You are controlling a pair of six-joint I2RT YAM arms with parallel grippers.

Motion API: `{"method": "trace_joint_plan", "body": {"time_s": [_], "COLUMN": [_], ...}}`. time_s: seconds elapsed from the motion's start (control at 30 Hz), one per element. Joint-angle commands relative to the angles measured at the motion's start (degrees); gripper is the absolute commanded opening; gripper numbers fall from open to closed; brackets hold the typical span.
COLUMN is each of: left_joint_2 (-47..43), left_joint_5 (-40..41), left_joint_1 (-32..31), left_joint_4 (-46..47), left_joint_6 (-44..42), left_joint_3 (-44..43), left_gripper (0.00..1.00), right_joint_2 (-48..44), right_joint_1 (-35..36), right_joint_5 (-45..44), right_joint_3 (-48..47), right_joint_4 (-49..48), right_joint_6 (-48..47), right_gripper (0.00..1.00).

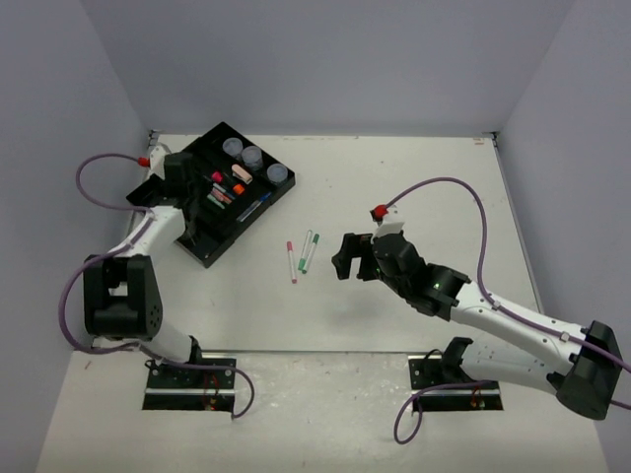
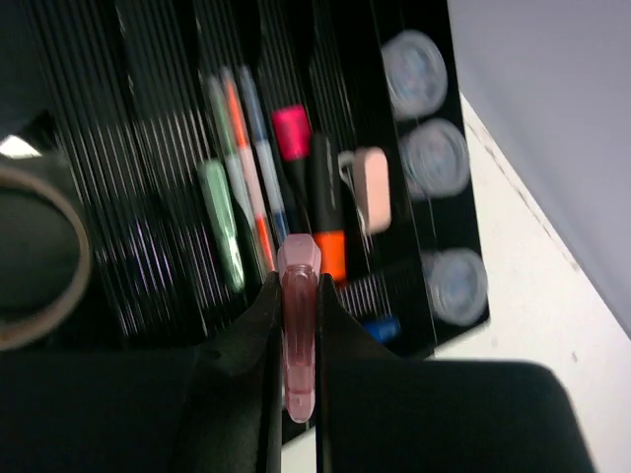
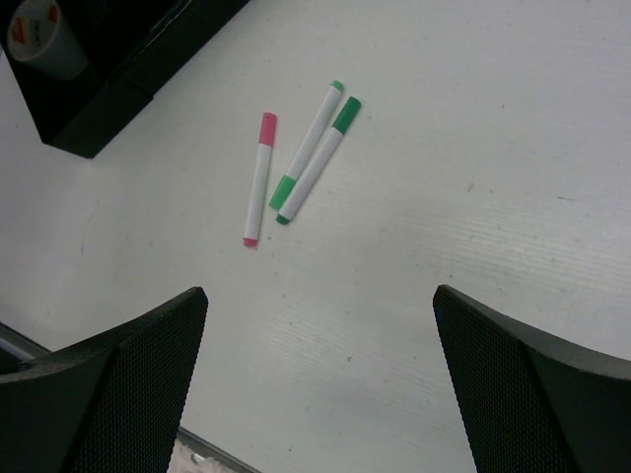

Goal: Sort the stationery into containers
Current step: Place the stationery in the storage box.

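Observation:
In the left wrist view my left gripper (image 2: pixel 296 296) is shut on a translucent pink pen (image 2: pixel 299 325), end-on above the black tray (image 2: pixel 148 118). The left gripper (image 1: pixel 197 182) sits at the far left of the top view. In the tray lie a green marker (image 2: pixel 222 227), an orange marker (image 2: pixel 330 251), a pink-white stapler-like piece (image 2: pixel 370 187), a tape ring (image 2: pixel 39 256) and three round jars (image 2: pixel 437 158). On the table lie a pink pen (image 3: pixel 258 177) and two green pens (image 3: pixel 315 158). My right gripper (image 3: pixel 320 291) stands open above the table, near these pens and apart from them.
The tray (image 1: pixel 202 148) lies askew at the table's far left, close to the left wall. The loose pens (image 1: pixel 299 256) lie just left of the right gripper (image 1: pixel 345 258). Purple cables arc over both arms. Walls close the table at back and sides.

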State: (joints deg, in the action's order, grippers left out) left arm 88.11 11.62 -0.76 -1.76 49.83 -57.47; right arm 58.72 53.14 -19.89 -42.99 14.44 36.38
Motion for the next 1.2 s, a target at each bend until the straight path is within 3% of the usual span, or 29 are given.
{"method": "trace_joint_plan", "body": {"time_s": [0.0, 0.17, 0.63, 0.73, 0.83, 1.17], "left_joint_2": [8.9, 15.1, 16.9, 17.1, 16.9, 9.3], "left_joint_5": [9.8, 7.0, 0.7, 0.3, -0.5, -1.1], "left_joint_1": [1.6, 3.8, 4.1, 4.1, 4.3, 4.4], "left_joint_4": [-8.6, -9.4, -1.4, -0.9, -0.2, 0.1], "left_joint_6": [-0.3, 1.1, 0.5, 0.9, 1.1, 1.4], "left_joint_3": [-12.1, -15.1, -9.5, -8.9, -8.3, -6.3], "left_gripper": [0.0, 0.0, 0.01, 0.09, 0.41, 0.42], "right_joint_2": [-1.6, -3.6, -4.1, -4.1, -4.0, -2.5], "right_joint_1": [-1.7, -2.2, -2.3, -2.3, -2.3, -2.4], "right_joint_5": [0.7, 2.3, 4.4, 4.1, 3.8, 3.5], "right_joint_3": [1.3, 2.5, 3.4, 3.4, 3.4, 2.8], "right_joint_4": [-0.6, -1.5, -2.2, -2.2, -2.2, -2.2], "right_joint_6": [-0.4, -0.6, -1.0, -1.1, -1.1, -1.2], "right_gripper": [0.99, 0.99, 0.99, 0.99, 0.99, 0.99]}}
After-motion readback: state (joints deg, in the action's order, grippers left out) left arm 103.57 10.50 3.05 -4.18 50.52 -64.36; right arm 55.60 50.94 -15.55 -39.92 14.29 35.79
